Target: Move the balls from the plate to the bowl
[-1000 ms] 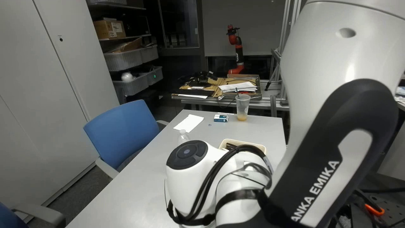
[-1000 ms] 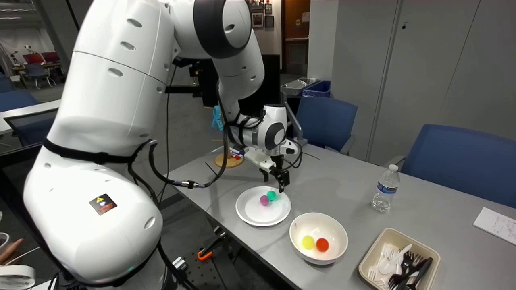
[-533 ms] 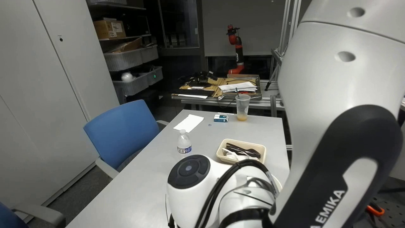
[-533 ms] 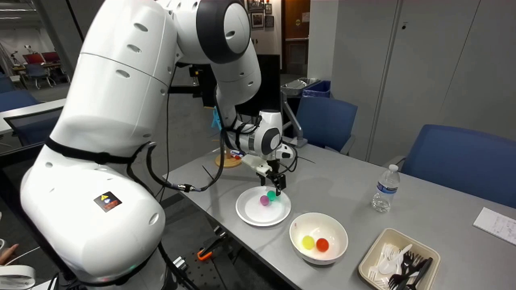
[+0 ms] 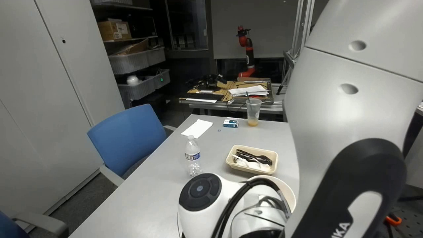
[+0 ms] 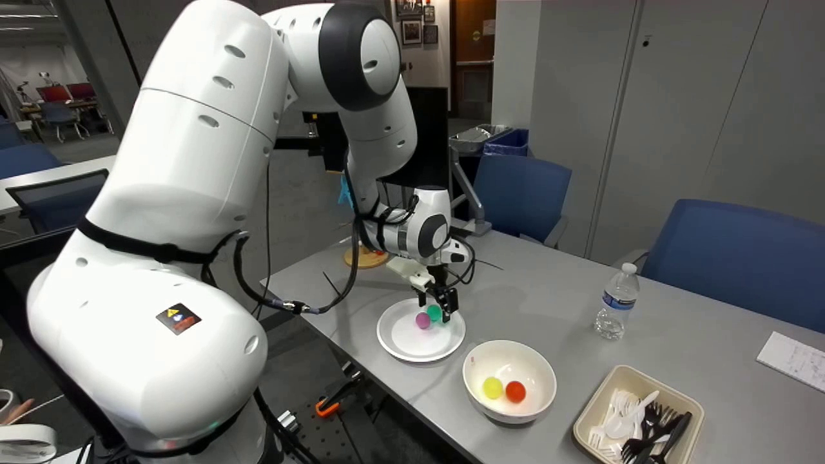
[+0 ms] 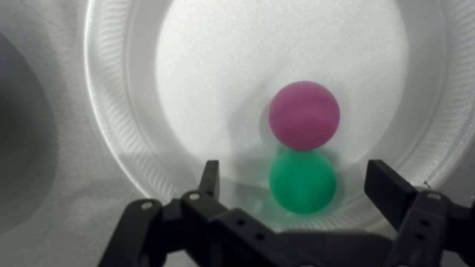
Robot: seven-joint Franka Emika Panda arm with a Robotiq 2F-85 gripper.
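Note:
A green ball and a pink ball touch each other on the round white plate. In an exterior view the green ball lies on the gripper's side of the pink ball. My gripper is open over the plate, its fingers on either side of the green ball with gaps to both; nothing is held. The gripper is low at the plate's far edge. The white bowl holds a yellow ball and an orange ball. The arm partly hides the bowl.
A pale squarish tray with plastic cutlery stands beside the bowl. A water bottle stands upright behind it. Paper lies on the table. A round wooden base is behind the arm. A cup and small box stand farther off.
The gripper has moved down to the plate, its fingers now beside the green ball. The balls, plate and bowl have not moved. The arm uncovers the tray and part of the bowl.

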